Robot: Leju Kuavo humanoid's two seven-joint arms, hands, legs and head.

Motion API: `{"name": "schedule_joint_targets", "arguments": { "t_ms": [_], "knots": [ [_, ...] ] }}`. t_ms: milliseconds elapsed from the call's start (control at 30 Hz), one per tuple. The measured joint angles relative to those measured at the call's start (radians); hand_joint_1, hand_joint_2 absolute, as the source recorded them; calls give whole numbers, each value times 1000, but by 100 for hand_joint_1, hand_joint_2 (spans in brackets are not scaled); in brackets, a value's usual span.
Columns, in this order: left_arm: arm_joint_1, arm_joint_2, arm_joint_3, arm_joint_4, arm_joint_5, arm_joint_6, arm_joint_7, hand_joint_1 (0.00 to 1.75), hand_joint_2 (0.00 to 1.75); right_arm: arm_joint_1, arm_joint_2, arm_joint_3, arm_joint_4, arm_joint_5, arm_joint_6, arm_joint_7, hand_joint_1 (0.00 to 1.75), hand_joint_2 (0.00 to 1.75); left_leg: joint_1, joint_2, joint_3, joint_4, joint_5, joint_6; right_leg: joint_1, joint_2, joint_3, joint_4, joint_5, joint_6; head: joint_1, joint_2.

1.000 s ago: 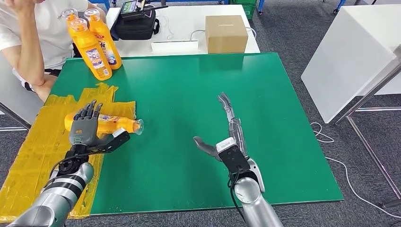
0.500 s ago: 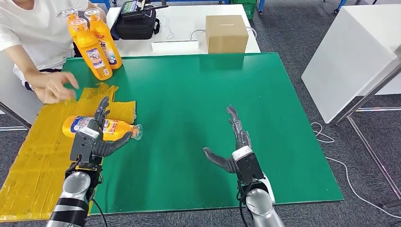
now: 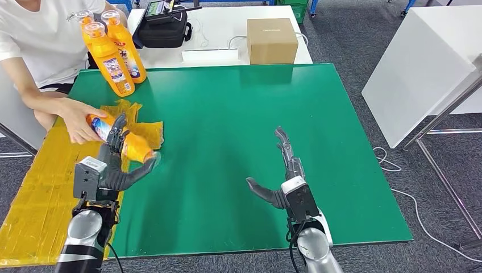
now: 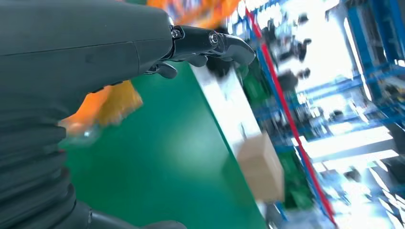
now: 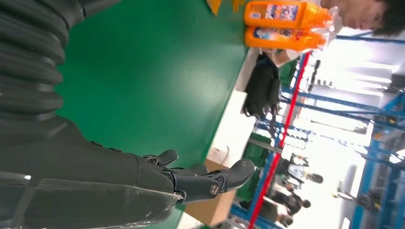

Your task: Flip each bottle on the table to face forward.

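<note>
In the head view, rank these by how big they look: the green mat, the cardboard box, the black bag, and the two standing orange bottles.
1. green mat
2. cardboard box, then black bag
3. two standing orange bottles, each about equal

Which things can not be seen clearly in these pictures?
- Lying bottle: head view, motion-blurred; left hand and person's hand hide its label and how it is held.
- Same bottle, left wrist view: an orange blur behind the hand's cover.
- Standing bottles: label print too small.
</note>
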Motion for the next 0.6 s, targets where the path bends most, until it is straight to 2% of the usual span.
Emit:
{"name": "schedule_joint_targets", "arguments": {
  "t_ms": [100, 200, 367, 467, 600],
  "knots": [
    [73, 0, -2, -40, 140, -130, 26, 0, 175, 31, -10, -15, -14, -46, 51, 28, 0, 175, 0, 0, 0, 0, 0, 0, 0, 0, -1, 0, 0, 0, 0, 0],
    [164, 1, -18, -92, 202, -190, 24, 0, 175, 71, -26, -45, -35, -69, 71, 35, 0, 175, 0, 0, -2, 0, -1, 0, 0, 0, -2, -1, -1, 0, 0, 0],
    [246, 1, -62, -158, 194, -196, 35, 0, 175, 109, -38, -87, -67, -52, 70, 54, 0, 175, 0, 0, -3, 0, -1, 0, 0, 0, -3, -1, -1, 0, 0, 0],
    [256, 6, -93, -163, 141, -180, 78, 0, 175, 110, -38, -92, -71, -17, 64, 90, 0, 175, 0, 0, -3, 0, 0, 0, 0, 0, -3, -1, 0, 0, 0, 0],
    [257, 17, -124, -152, 121, -176, 95, 0, 175, 106, -35, -91, -63, -5, 51, 114, 0, 175, 0, 0, -2, 0, 1, 1, 0, 0, -2, -1, 0, 0, 0, 0]
  ]
}}
